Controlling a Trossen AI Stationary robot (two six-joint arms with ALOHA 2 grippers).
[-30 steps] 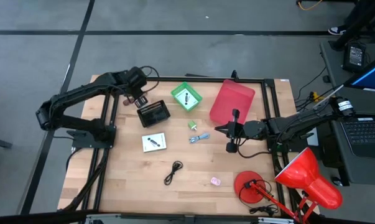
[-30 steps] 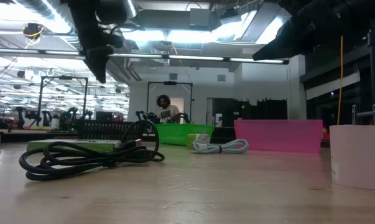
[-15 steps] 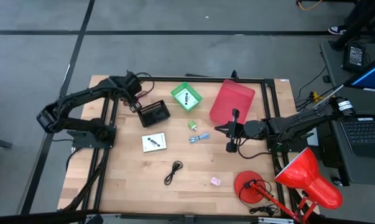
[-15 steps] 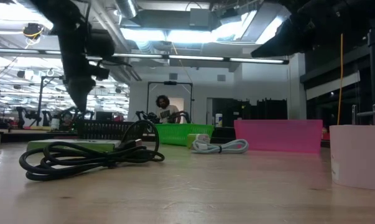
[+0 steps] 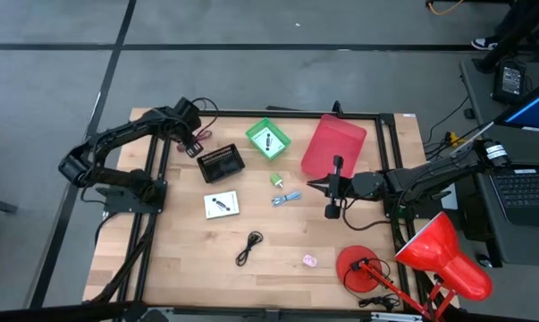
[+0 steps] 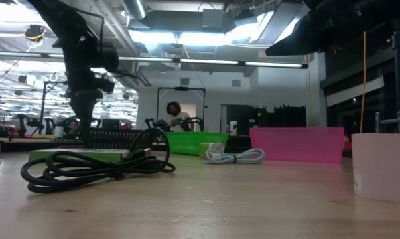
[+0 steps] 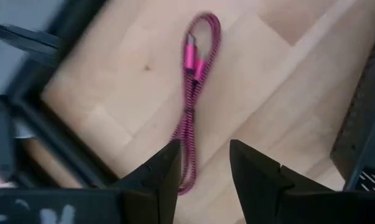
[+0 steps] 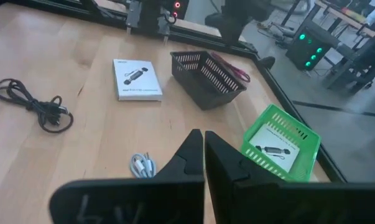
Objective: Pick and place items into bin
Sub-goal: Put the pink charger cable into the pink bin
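Left fingers (image 7: 203,177) apart, seemingly empty, one pink cable (image 7: 196,93)

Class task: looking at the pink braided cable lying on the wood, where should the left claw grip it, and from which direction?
Grip the pink braided cable at its straight doubled middle, coming straight down with the left claw open across it. It lies flat as a narrow folded loop, so both strands fit between the fingers.

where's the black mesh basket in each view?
High view: black mesh basket, upper left of the table, just left of the green basket.
Low view: its dark wall shows behind the black cable.
Left wrist view: only its edge.
Right wrist view: centre.
Shared landmark: the green basket beside it.
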